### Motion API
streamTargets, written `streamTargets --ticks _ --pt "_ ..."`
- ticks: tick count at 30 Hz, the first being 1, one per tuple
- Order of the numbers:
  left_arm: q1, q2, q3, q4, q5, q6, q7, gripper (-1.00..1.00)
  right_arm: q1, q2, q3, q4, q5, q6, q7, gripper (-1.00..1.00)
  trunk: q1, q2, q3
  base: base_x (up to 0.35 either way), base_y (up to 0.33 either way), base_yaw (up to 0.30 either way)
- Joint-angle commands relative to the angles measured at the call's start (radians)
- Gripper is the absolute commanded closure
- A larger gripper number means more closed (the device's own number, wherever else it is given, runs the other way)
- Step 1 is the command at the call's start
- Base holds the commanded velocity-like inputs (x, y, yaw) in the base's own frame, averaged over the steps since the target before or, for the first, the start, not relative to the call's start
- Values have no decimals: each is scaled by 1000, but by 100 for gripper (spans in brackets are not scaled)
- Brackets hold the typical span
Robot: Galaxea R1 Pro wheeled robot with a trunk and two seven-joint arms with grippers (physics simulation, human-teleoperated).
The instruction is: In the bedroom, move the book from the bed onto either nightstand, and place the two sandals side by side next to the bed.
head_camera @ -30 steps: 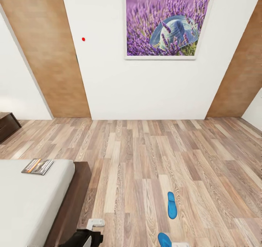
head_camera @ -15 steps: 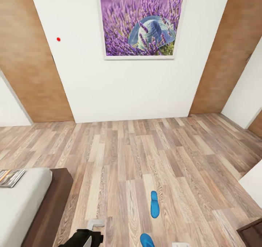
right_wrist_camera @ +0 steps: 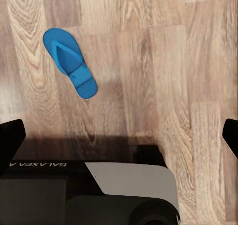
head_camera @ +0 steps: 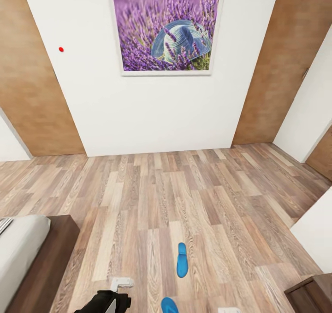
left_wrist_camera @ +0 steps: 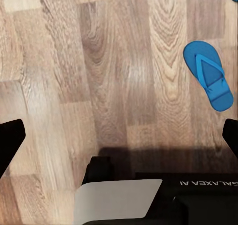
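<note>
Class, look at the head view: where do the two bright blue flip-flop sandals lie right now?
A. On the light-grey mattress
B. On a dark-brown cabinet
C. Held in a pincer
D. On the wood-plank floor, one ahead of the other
D: both bright blue flip-flop sandals, the farther one and the nearer one, lie on the wood-plank floor, apart from the bed.

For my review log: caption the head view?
Two blue sandals on the plank floor, bed corner at left, lavender picture on wall.

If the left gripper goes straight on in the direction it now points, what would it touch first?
Most likely the brown wood-plank floor. The left gripper points down at bare planks, its jaws wide apart. The bright blue flip-flop sandal lies off to one side of that line, so it would probably be missed, though depth is hard to judge.
</note>
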Motion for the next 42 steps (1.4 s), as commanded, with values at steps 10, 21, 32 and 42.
streamTargets --ticks 10,21,32,42 --pt "0 0 3 -2 -1 6 3 -100 0 0 1 1 0 20 -7 -100 0 -1 -1 -54 -57 0" --pt "0 0 3 -2 -1 6 3 -100 0 -2 0 1 -1 9 -7 -100 0 -1 -1 -271 -2 0" --pt "0 0 3 -2 -1 6 3 -100 0 -2 -2 2 -3 9 -7 -100 0 -1 -1 -49 0 0" --pt "0 0 3 -2 -1 6 3 -100 0 -2 -2 2 -3 8 -7 -100 0 -1 -1 -3 0 0"
